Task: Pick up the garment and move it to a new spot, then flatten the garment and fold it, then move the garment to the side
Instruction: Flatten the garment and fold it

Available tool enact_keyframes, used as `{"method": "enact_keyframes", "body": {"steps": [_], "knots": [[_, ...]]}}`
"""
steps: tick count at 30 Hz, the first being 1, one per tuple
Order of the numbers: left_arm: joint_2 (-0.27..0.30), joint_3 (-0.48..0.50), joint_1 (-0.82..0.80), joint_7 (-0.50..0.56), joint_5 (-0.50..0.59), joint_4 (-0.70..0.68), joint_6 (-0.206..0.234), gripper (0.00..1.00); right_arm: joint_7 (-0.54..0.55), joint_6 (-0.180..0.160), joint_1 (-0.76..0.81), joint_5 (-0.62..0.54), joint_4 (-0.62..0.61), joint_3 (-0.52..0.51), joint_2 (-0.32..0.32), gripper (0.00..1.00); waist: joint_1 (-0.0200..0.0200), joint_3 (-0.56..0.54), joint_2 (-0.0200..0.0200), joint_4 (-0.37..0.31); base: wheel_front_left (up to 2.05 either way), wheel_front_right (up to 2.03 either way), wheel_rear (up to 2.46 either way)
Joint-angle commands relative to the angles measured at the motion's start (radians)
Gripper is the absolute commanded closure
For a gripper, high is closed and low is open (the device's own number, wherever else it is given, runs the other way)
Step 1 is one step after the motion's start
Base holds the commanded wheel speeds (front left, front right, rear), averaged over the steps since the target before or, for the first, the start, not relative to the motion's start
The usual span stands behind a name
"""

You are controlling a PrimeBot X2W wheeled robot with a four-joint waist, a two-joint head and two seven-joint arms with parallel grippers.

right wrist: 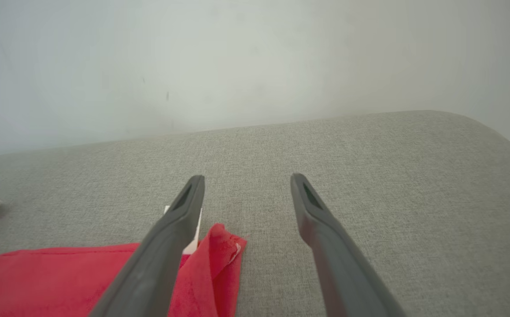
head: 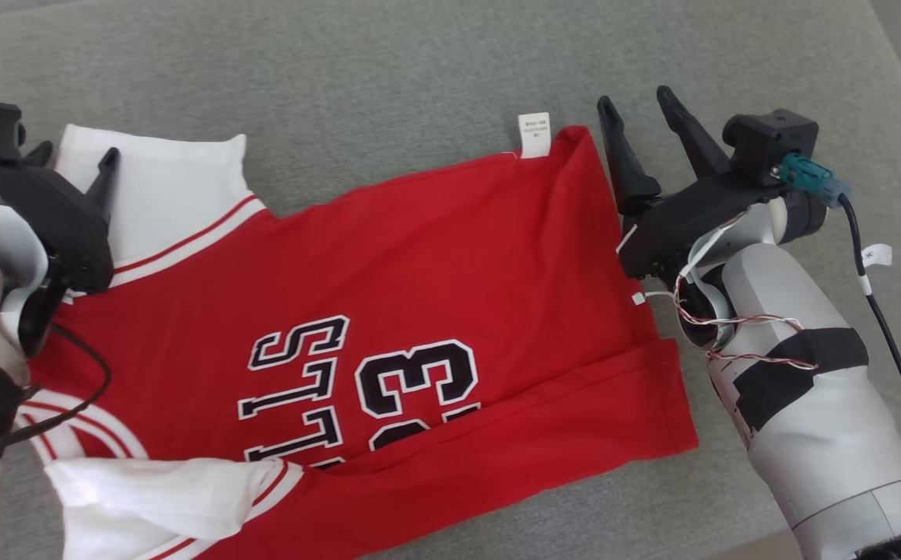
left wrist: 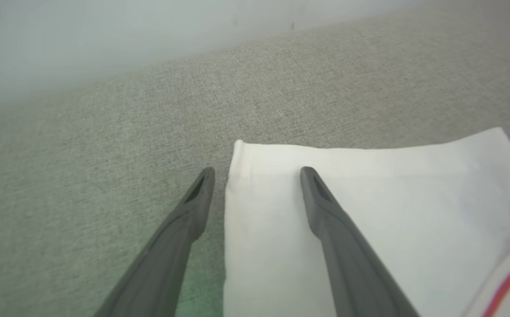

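While the red basketball jersey (head: 419, 257) lies spread across the middle of the frame, number side up, on what looks like a grey upholstered cushion (head: 388, 70), the left jaws stand apart at the left edge. One finger is over the cushion, the other over the jersey's white sleeve (left wrist: 369, 198), gripping nothing. At the upper right the right jaws are also apart and empty, just beside the hem corner with the white label (head: 534, 134).

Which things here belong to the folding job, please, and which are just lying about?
Job: red jersey, left gripper, right gripper, both open.
Lying about: grey cushion, pale wall.
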Motion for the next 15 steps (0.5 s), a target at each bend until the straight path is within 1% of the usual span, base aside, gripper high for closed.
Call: {"method": "enact_keyframes", "body": {"steps": [1, 3, 4, 6, 7, 8, 10, 12, 15], "knots": [[0.008, -0.008, -0.013, -0.011, -0.003, 0.011, 0.001, 0.0, -0.005, -0.002, -0.011, 0.008, 0.001, 0.009, 0.002, 0.0, -0.0001, 0.019, -0.0003, -0.026, 0.0, 0.0, 0.0], [0.014, -0.018, -0.026, -0.016, -0.018, 0.032, 0.0, 0.0, -0.003, -0.002, -0.017, 0.016, 0.003, 0.024, -0.001, 0.0, -0.0001, 0.025, -0.0003, -0.035, 0.0, 0.0, 0.0], [0.015, -0.026, -0.033, -0.013, -0.031, 0.064, 0.0, 0.0, 0.0, -0.002, -0.023, 0.025, 0.005, 0.037, -0.004, 0.0, -0.0001, 0.029, -0.0003, -0.041, 0.0, 0.0, 0.0], [0.008, -0.041, -0.035, -0.006, -0.046, 0.081, 0.0, 0.0, 0.005, -0.002, -0.027, 0.035, 0.009, 0.049, -0.006, 0.0, -0.0001, 0.03, -0.0003, -0.043, 0.0, 0.0, 0.0], [0.002, -0.05, -0.035, -0.008, -0.055, 0.083, 0.0, 0.28, 0.012, -0.002, -0.028, 0.041, 0.011, 0.057, -0.008, 0.0, -0.0001, 0.03, -0.0003, -0.043, 0.0, 0.0, 0.0], [-0.007, -0.061, -0.028, -0.008, -0.065, 0.082, 0.0, 1.0, 0.023, -0.002, -0.027, 0.048, 0.016, 0.064, -0.011, 0.0, -0.0001, 0.026, -0.0003, -0.04, 0.0, 0.0, 0.0], [-0.009, -0.094, -0.014, -0.002, -0.067, 0.076, 0.0, 1.0, 0.05, -0.002, -0.026, 0.064, 0.019, 0.081, -0.017, 0.0, -0.0001, 0.016, -0.0003, -0.031, 0.0, 0.0, 0.0], [-0.003, -0.094, -0.022, -0.043, -0.086, 0.074, 0.0, 1.0, 0.066, -0.002, -0.031, 0.076, 0.012, 0.09, -0.028, 0.0, -0.0001, 0.003, -0.0003, -0.02, 0.0, 0.0, 0.0], [-0.003, -0.118, -0.024, -0.091, -0.107, 0.045, 0.0, 1.0, 0.121, -0.002, -0.027, 0.107, 0.004, 0.111, -0.033, 0.0, -0.0001, -0.023, -0.0003, -0.003, 0.0, 0.0, 0.0]]}}
